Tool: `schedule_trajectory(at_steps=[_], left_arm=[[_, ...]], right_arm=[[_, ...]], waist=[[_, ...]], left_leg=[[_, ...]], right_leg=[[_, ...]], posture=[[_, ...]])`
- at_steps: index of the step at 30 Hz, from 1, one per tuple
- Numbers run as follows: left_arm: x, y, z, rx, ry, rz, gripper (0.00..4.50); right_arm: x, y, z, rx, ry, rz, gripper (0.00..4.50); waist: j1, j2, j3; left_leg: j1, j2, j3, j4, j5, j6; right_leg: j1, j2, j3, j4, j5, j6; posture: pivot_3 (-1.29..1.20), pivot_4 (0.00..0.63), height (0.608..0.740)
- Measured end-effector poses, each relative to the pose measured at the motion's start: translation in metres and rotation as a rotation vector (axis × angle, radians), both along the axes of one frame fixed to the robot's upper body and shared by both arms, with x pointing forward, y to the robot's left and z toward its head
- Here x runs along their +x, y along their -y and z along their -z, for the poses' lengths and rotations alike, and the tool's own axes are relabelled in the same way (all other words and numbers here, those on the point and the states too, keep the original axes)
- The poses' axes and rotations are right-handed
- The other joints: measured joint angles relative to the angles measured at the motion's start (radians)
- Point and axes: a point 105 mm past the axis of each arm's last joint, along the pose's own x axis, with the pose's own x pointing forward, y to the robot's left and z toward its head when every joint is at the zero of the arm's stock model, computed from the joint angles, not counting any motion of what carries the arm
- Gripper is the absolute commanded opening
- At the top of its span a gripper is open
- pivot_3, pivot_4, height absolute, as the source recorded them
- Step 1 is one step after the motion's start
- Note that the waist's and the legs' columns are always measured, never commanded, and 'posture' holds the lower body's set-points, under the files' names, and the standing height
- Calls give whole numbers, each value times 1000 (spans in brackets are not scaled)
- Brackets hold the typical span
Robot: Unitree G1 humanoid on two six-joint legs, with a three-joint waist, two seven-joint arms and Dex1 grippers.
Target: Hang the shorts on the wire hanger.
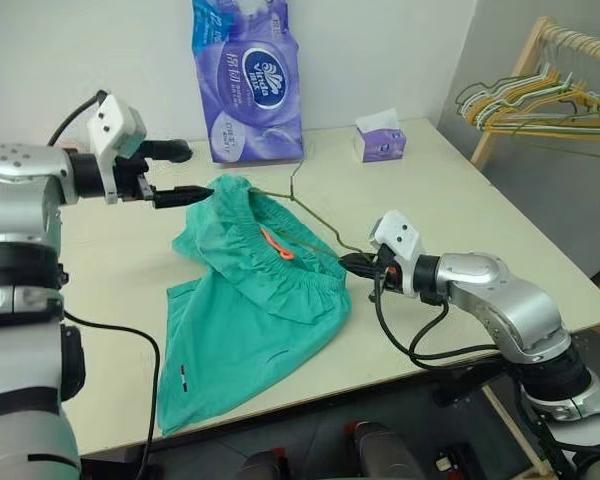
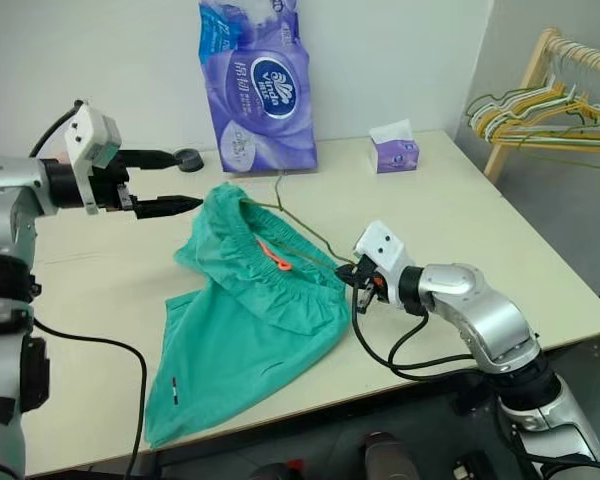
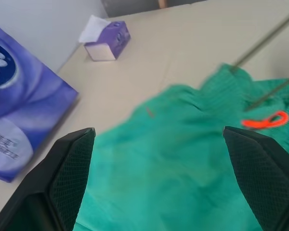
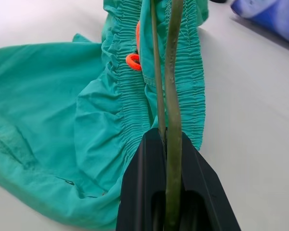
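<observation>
The teal-green shorts [image 1: 242, 310] lie rumpled on the cream table [image 1: 100, 300], with an orange-red tag [image 1: 277, 245] at the gathered waistband. The thin wire hanger [image 1: 315, 215] runs over and into the waistband opening; the part inside the fabric is hidden. My right gripper [image 1: 348, 265] is shut on the hanger's wires [image 4: 173, 72] at the right end of the waistband. My left gripper [image 1: 193, 172] hovers open at the far left corner of the shorts, nothing between its fingers [image 3: 72, 168], and the shorts [image 3: 183, 183] lie just beyond them.
A tall purple tissue pack [image 1: 245, 80] stands at the back of the table, a small purple tissue box [image 1: 380, 142] to its right. A wooden rack with a bunch of hangers [image 1: 540, 100] stands off the table's right side.
</observation>
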Motion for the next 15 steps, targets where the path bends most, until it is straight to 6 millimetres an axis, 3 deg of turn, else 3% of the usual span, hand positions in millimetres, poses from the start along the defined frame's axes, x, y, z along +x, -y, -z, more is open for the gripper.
schedule_trajectory(at_steps=[3, 8, 15], left_arm=[[-3, 12, 19, 64, -67, 93, 4472], [-14, 14, 39, 124, -163, 170, 4472], [-9, 19, 25, 99, -137, 159, 4472]], right_arm=[[-3, -2, -1, -14, 26, -27, 0], [-6, 0, 7, -47, 9, -44, 0], [-8, 1, 5, -54, 30, -58, 0]], waist=[[-2, 0, 0], [-13, 0, 0], [-25, 0, 0]], left_leg=[[0, 0, 0, 0, 0, 0], [-1, 1, 0, 0, 0, 0], [-1, 0, -1, 0, 0, 0]], right_leg=[[0, 0, 0, 0, 0, 0], [-1, 0, 0, 0, 0, 0], [-1, 0, -1, 0, 0, 0]], posture=[[-216, 48, 740], [-225, 51, 740], [-233, 54, 740]])
